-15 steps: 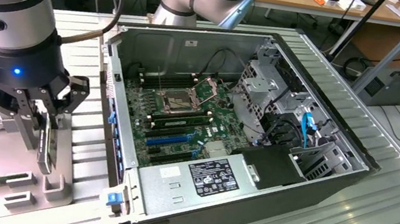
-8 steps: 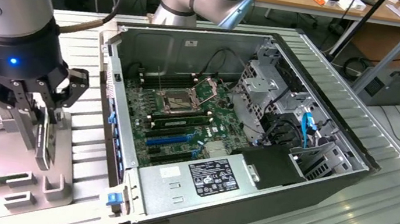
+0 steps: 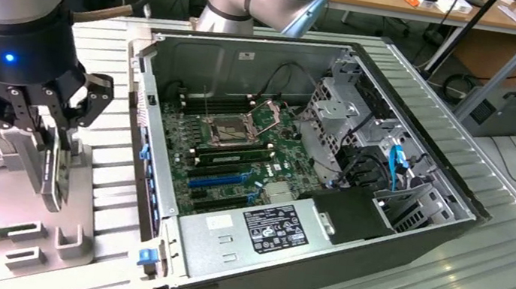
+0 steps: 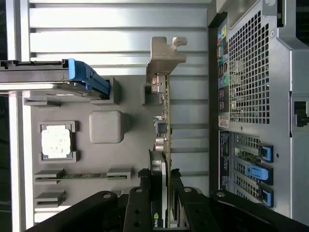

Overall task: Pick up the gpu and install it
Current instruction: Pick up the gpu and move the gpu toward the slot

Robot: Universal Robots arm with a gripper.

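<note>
1. gpu (image 4: 164, 121): thin black card seen edge-on; silver metal bracket (image 4: 166, 53) at its far end.
2. gripper (image 4: 160, 180) fingers clench the card's two faces; the card stands upright over the grey moulded tray (image 4: 104, 96), beside the open computer case (image 3: 321, 275).
3. Exterior view shows the green motherboard (image 3: 237, 149); wrist view shows the perforated back panel (image 4: 248, 72) and blue clips (image 4: 253, 170).

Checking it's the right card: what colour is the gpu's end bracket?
The bracket is plain silver-grey metal, clearest in the wrist view.
</note>
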